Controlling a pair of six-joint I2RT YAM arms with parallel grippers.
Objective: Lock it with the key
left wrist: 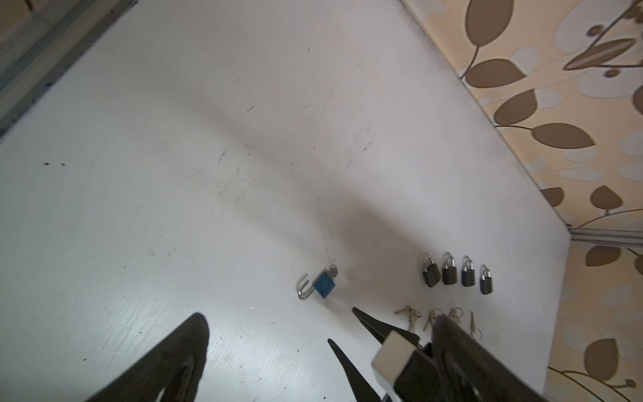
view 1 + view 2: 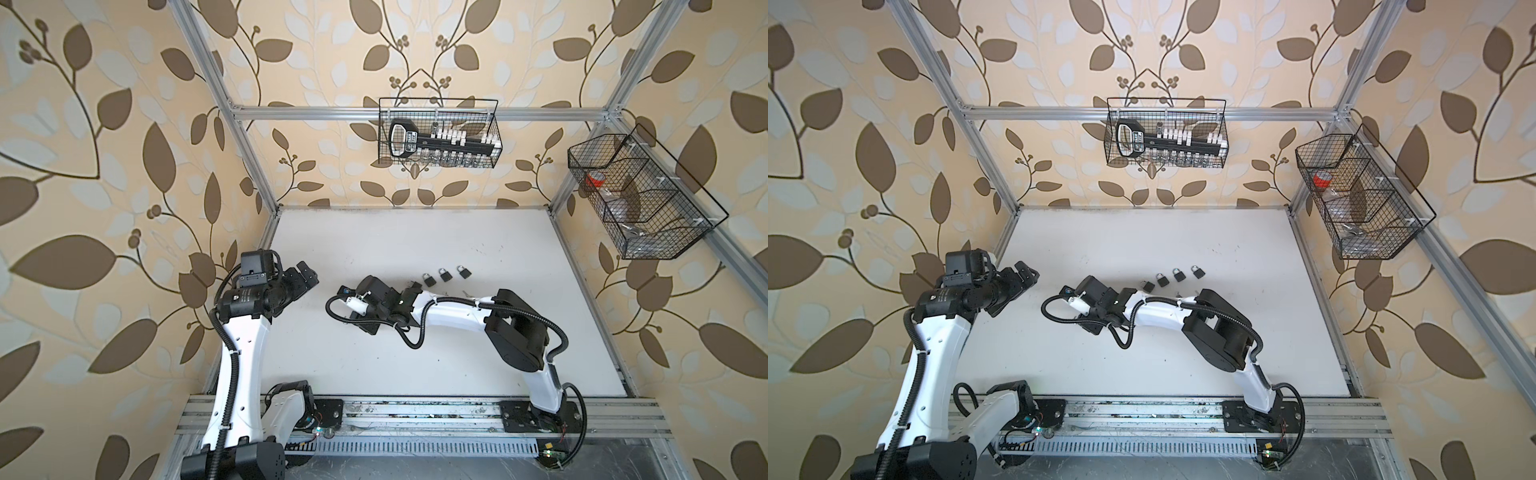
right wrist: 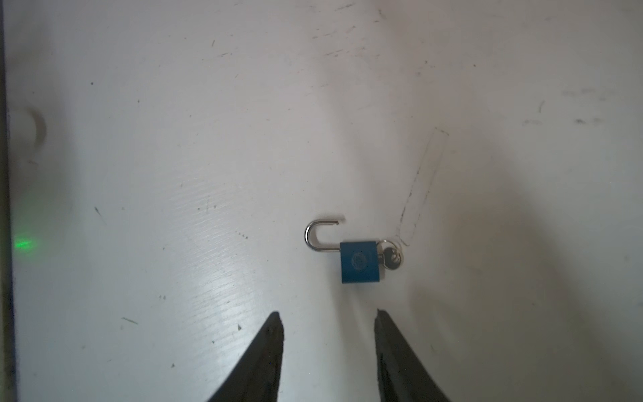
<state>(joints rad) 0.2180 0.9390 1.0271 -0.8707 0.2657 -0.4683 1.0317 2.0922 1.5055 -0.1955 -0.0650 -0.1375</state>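
Scuffed white table [image 3: 174, 139], locks and keys lying on it.
A blue padlock [image 3: 358, 261] lay flat on the table with its shackle swung open and a key [image 3: 390, 259] in its base. Well apart from it lay a row of four dark padlocks [image 1: 449, 274], with loose keys [image 1: 410, 315] just beside them.

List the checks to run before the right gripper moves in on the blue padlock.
1. The blue padlock lies flat on the table, apart from the black padlocks: ok.
2. The key sits in its keyhole: ok.
3. The shackle is pressed home: not ok, its free end stands out of the body.
4. The right gripper is empty, jaws apart: ok.
5. The padlock is between those jaws: not ok, it lies ahead of them.
6. The left gripper is open, empty and away from the padlock: ok.
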